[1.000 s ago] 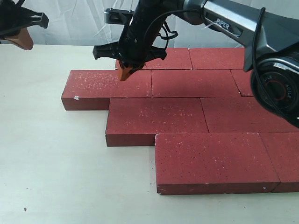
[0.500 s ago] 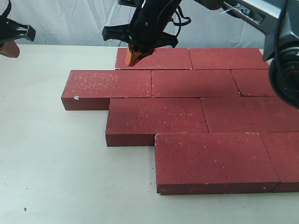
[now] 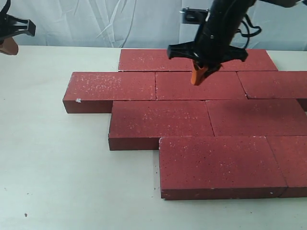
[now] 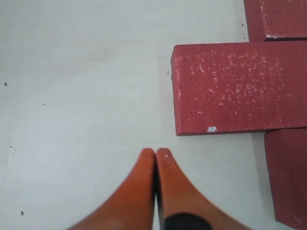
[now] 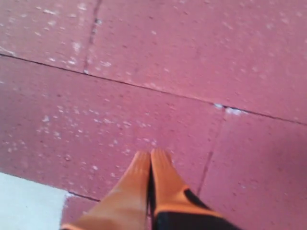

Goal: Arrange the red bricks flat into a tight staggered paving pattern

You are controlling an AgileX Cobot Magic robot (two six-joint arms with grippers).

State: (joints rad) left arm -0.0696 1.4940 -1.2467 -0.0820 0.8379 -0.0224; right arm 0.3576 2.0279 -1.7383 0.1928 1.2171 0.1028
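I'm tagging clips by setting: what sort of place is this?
Probably an indoor robot lab bench: red bricks lie on a plain white table, a white sheet hangs behind, and the robot's right hand hovers above.

Exterior camera looks down at an angle across the table [image 3: 53, 163] and the red bricks [image 3: 158, 117]. Left wrist camera faces down at a slant past the left gripper [image 4: 156, 153] at the leftmost brick [image 4: 240, 91], shared with the exterior view. Right wrist camera hovers close over brick joints.
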